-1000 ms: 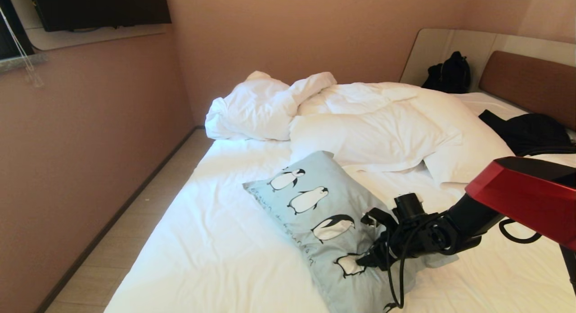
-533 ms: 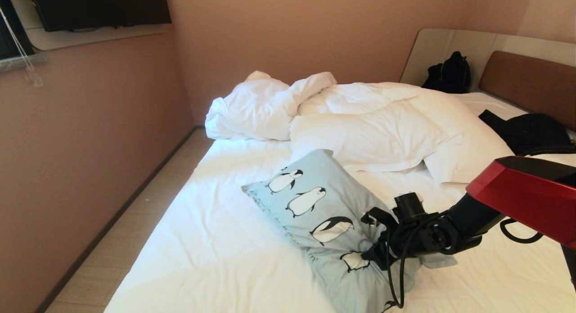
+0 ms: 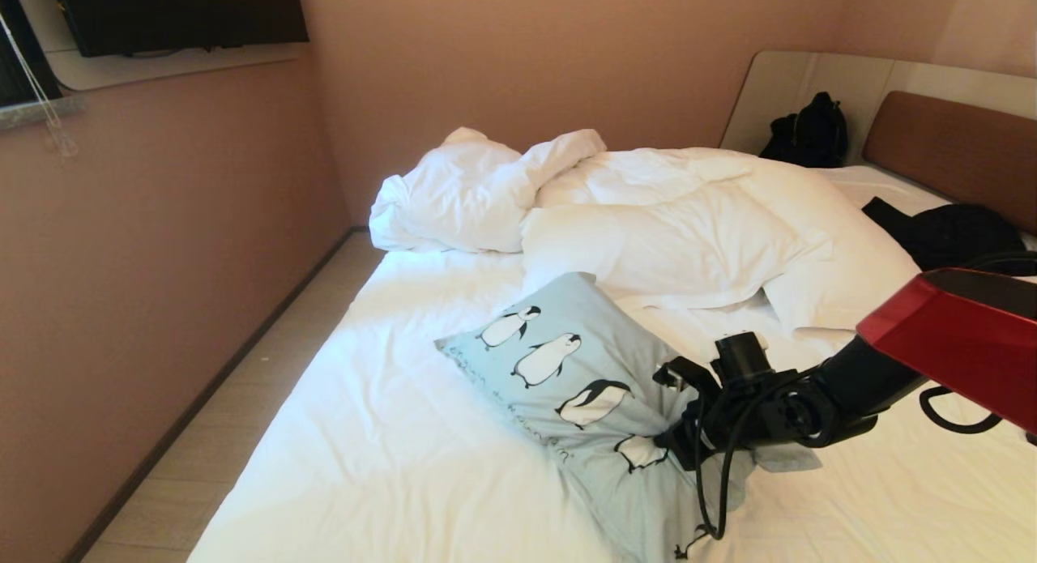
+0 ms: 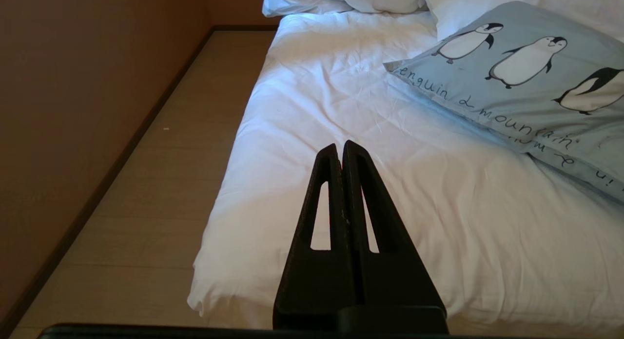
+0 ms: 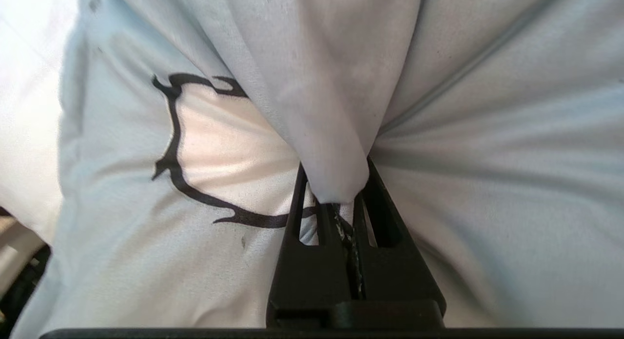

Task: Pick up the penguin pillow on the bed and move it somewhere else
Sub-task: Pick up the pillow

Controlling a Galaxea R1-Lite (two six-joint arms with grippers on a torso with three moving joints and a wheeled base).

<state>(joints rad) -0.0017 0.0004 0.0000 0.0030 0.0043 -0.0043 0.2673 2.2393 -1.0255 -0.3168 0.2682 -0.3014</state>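
The right gripper (image 5: pixel 341 202) clamps a bunched fold of the penguin pillow (image 3: pixel 567 377) — purchase for lifting it; the left gripper (image 4: pixel 343 151), beside the pillow, is pressed closed, empty.

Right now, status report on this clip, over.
Right tool shut on penguin pillow fabric. Left tool shut, idle over bed edge. Nothing blocking.

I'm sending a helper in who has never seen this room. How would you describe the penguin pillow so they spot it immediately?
Start at the bed with rumpled white sheets that fills the room. On its near half, in front of the heaped white duvet, lies the penguin pillow, pinched by the right gripper. It alone is pale blue-grey, printed with black-and-white penguins and dark script.
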